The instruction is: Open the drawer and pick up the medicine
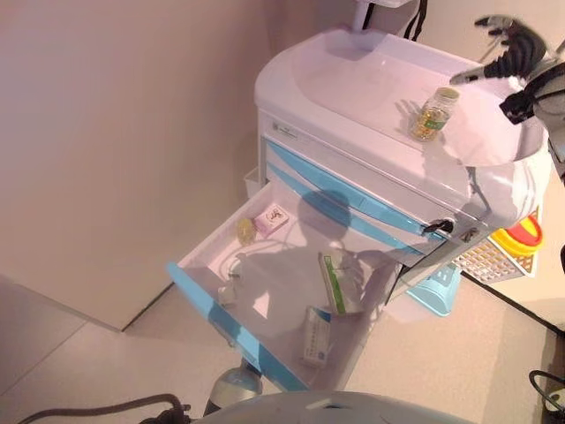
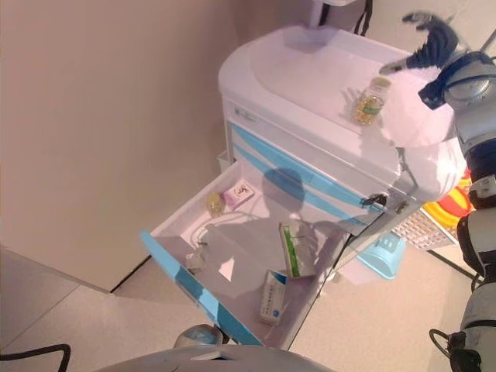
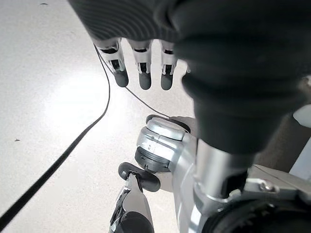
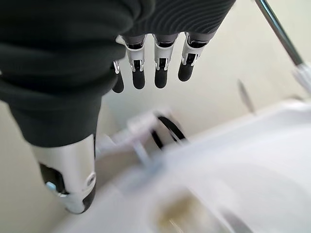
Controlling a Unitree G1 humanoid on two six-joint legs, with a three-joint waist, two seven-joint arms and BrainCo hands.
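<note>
A white and blue cart (image 1: 353, 150) has its lowest drawer (image 1: 205, 305) pulled out toward me. Inside lie a green and white medicine box (image 1: 338, 283), a second box (image 1: 317, 336), a small pink box (image 1: 272, 218), a yellow item (image 1: 244, 230) and some tubing. A clear bottle of yellow pills (image 1: 434, 115) stands upright on the cart's top. My right hand (image 1: 510, 51) hovers open above the top's far right, apart from the bottle; its fingers (image 4: 155, 73) are straight and hold nothing. My left hand (image 3: 141, 73) hangs open over the floor, out of both eye views.
A plain wall runs along the cart's left. On the cart's right side hang a white basket (image 1: 490, 261) with a yellow and red container (image 1: 521, 237), and a light blue bin (image 1: 437, 290) below. A metal pole (image 4: 279, 29) rises behind the cart.
</note>
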